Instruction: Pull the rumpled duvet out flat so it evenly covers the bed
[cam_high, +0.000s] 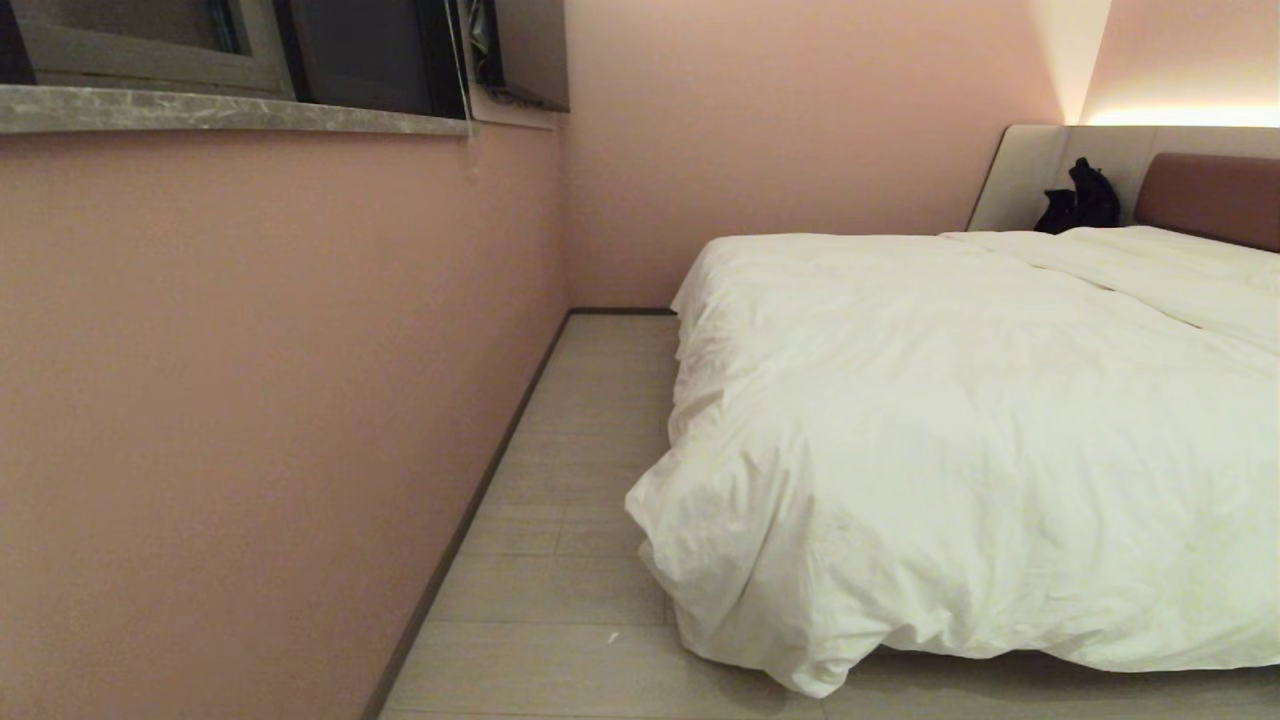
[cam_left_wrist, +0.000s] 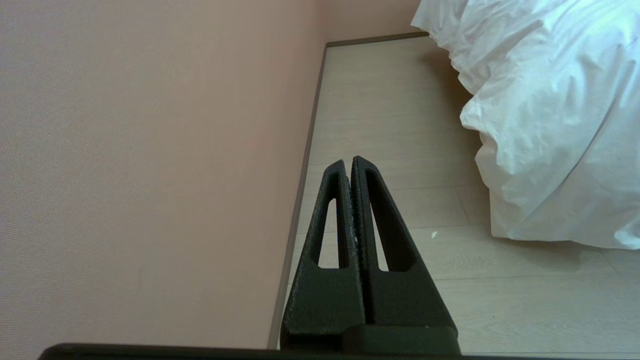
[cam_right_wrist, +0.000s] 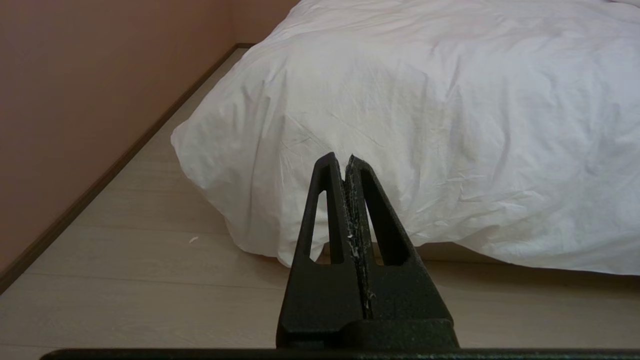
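While the head view shows neither arm, wrist views show left hand (cam_left_wrist: 348, 161) and right hand (cam_right_wrist: 341, 157) each shut.

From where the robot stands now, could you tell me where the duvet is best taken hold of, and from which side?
Probably at the bunched corner of the duvet that droops past the bed's foot almost to the floor. It hangs free in thick folds, so closing fingers can pinch it. Come in from the aisle on the wall side, low and level. The left gripper and right gripper are both shut and empty, so open one first.
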